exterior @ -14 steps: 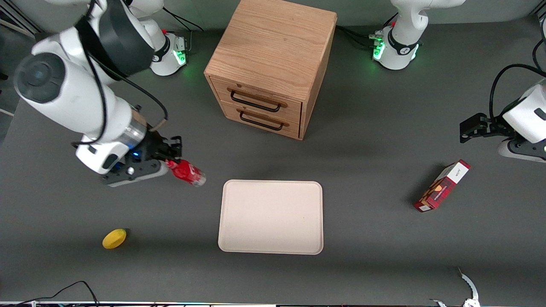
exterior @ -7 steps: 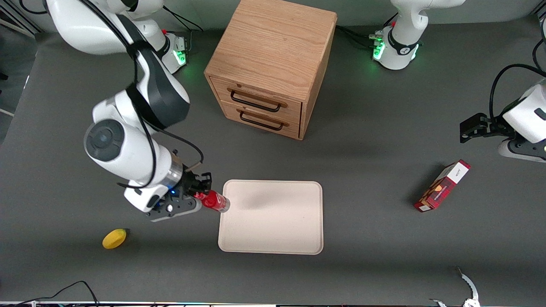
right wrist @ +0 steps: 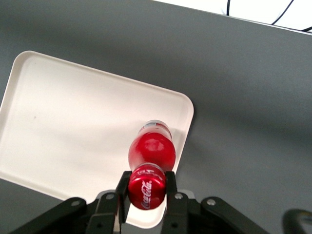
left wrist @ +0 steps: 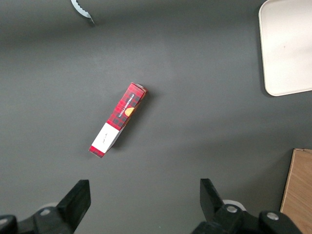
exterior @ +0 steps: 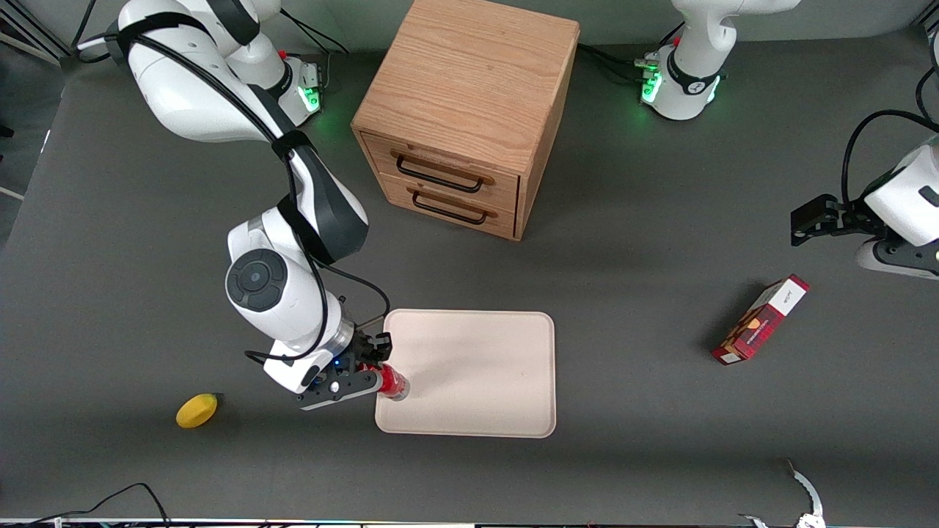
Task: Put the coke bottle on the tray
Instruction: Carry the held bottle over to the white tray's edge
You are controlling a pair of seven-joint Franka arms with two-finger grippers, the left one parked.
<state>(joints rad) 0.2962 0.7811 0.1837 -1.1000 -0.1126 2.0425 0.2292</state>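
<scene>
The tool [right wrist: 146,187] grips the bottle [right wrist: 151,152] by its red cap, fingers closed on either side. The bottle hangs upright, base down, over the tray [right wrist: 73,112] just inside the rim nearest the working arm's end of the surface [exterior: 623,455].

The front view looks steeply down over the whole table, tray [exterior: 469,374] near its middle. The right wrist view looks down close past the gripper [right wrist: 146,187] onto that tray [right wrist: 73,126]; the left wrist view catches its corner [left wrist: 287,48].
</scene>
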